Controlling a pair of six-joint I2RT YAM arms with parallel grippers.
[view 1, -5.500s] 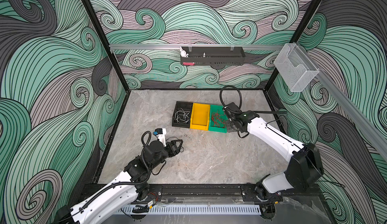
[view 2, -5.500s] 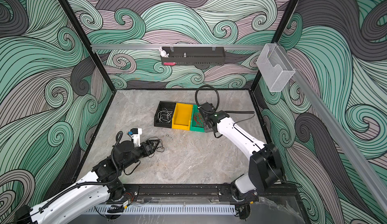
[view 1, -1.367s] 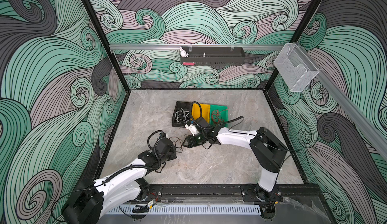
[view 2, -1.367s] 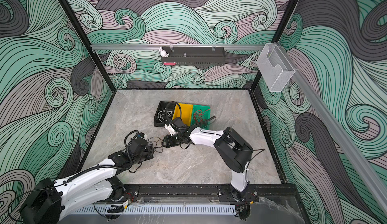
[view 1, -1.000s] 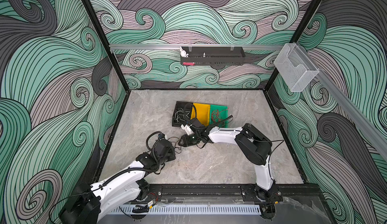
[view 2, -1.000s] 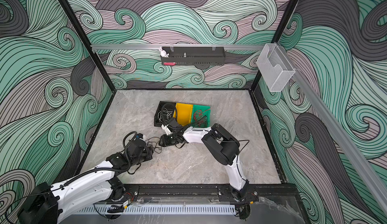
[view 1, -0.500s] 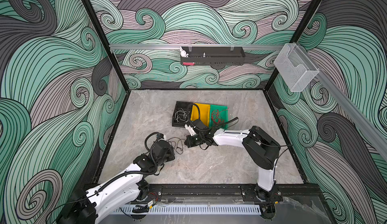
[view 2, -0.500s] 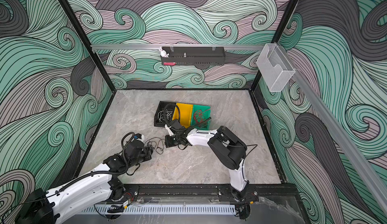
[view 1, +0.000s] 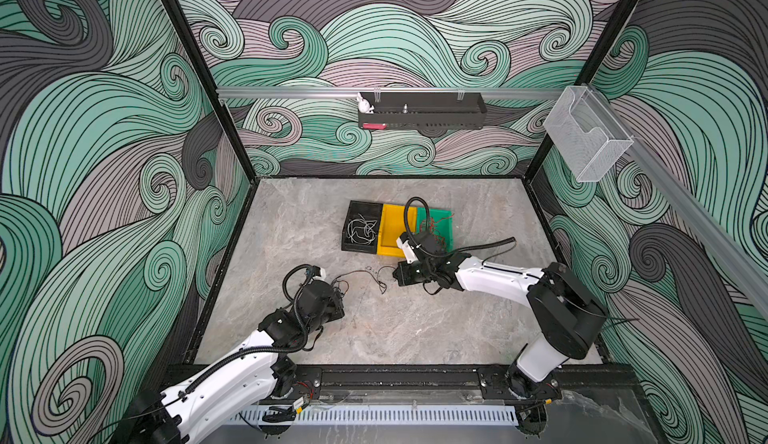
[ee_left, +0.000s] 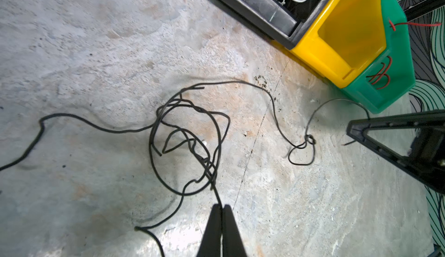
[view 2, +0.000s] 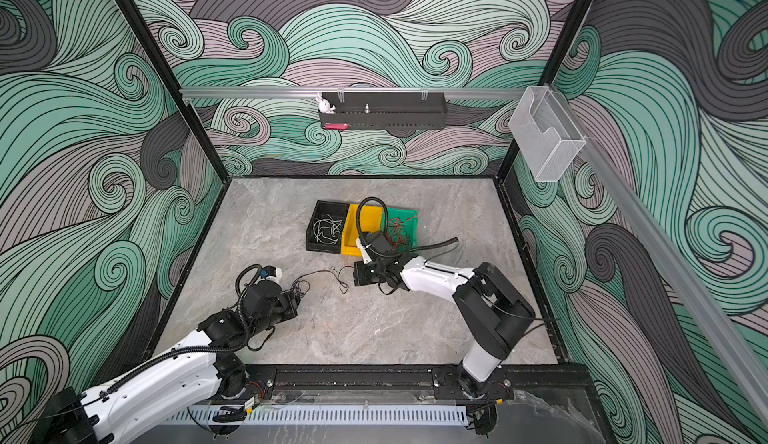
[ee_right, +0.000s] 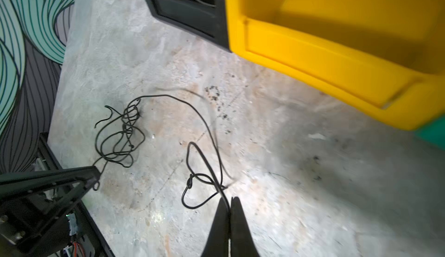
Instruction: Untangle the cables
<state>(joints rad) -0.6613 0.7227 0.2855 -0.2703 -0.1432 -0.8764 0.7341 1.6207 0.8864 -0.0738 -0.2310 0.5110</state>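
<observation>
We see right claw [ee_right: 228, 199] just pinch the black cable [ee_left: 310, 139] (left claw [ee_left: 221, 206], 9 o'clock, pinches too); stretching can start.

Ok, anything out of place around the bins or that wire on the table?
Two things. A thin red wire pokes out over the rim of the green plastic bin instead of lying inside. And the thin black wire on the grey table has a small tight knot near the right gripper; pulling may cinch it.
</observation>
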